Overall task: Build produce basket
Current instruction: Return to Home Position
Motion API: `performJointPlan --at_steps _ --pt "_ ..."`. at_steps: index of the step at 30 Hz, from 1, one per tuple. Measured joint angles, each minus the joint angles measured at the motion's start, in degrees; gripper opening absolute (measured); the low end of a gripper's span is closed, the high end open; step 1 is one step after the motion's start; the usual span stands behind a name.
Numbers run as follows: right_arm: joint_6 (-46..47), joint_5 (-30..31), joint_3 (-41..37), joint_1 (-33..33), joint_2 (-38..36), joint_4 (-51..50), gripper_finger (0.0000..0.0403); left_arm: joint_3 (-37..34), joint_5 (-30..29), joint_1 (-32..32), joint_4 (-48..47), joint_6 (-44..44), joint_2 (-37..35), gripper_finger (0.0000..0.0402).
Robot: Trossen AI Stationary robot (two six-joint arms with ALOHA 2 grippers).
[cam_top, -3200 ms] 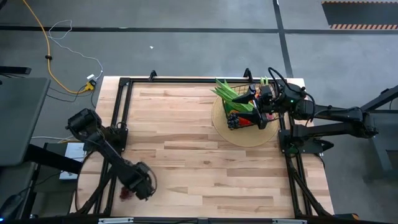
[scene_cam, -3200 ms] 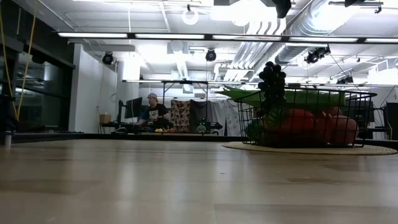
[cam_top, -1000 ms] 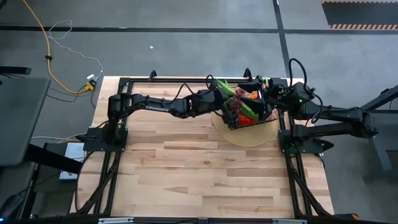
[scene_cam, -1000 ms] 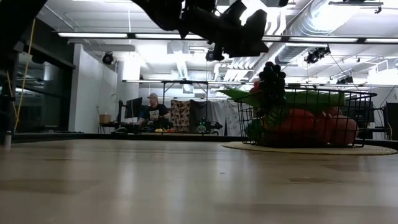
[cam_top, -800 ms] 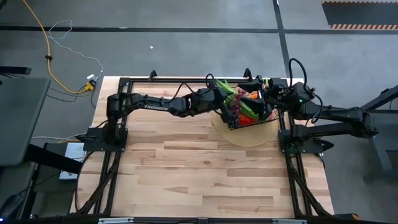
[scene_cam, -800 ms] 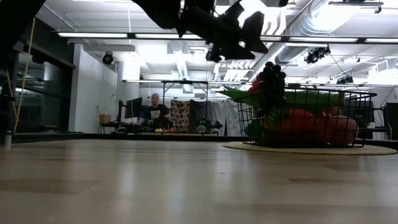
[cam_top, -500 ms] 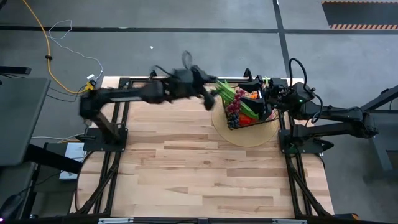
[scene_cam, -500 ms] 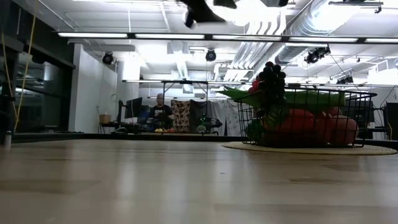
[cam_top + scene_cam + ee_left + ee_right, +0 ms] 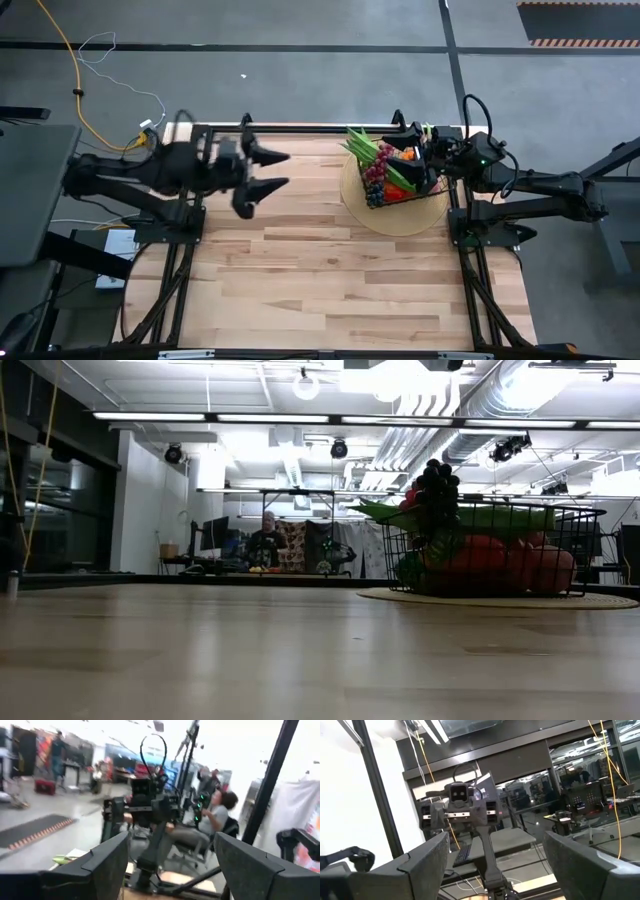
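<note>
The black wire basket [image 9: 430,192] stands on a round tan mat [image 9: 420,222] at the table's far right; in the low view the basket [image 9: 585,550] shows side-on. It is piled with produce: dark grapes [image 9: 437,482], long green beans [image 9: 362,143], red and orange pieces [image 9: 480,565]. My left gripper [image 9: 277,171] hangs open and bare over the table's far left part, well clear of the basket; its own view shows the left gripper [image 9: 170,847] holding nothing. My right gripper [image 9: 428,163] hovers by the basket's right side, and the right gripper [image 9: 495,840] is open and bare.
A black metal frame [image 9: 300,129] runs along the table's far edge and down both sides. Bare wood [image 9: 320,270] fills the middle and near part of the table. A person [image 9: 267,540] sits at a desk in the room far behind.
My left gripper has drawn back from over the basket toward the table's left edge, rising out of the low view as it went. The basket has stayed put, but a bunch of red grapes has been added to it.
</note>
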Motion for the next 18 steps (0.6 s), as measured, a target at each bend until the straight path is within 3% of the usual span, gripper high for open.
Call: performJointPlan --at_steps 4,11,15,18 --pt "0.0 0.0 0.0 0.01 0.0 -0.37 0.0311 -4.84 -7.12 -3.96 1.81 2.27 -5.48 0.0278" --pt "-0.02 0.02 0.0 0.0 0.02 -1.74 0.0311 -9.5 -6.18 -4.36 -5.1 1.81 -14.28 0.0264" --pt "-0.02 0.02 0.0 0.0 0.02 -1.74 0.0311 -15.75 -5.97 -4.45 -2.88 1.74 -19.76 0.022" --pt "-0.02 0.02 0.0 0.0 0.02 -1.74 0.0311 -21.3 -6.72 -4.22 0.06 1.68 -24.43 0.0163"
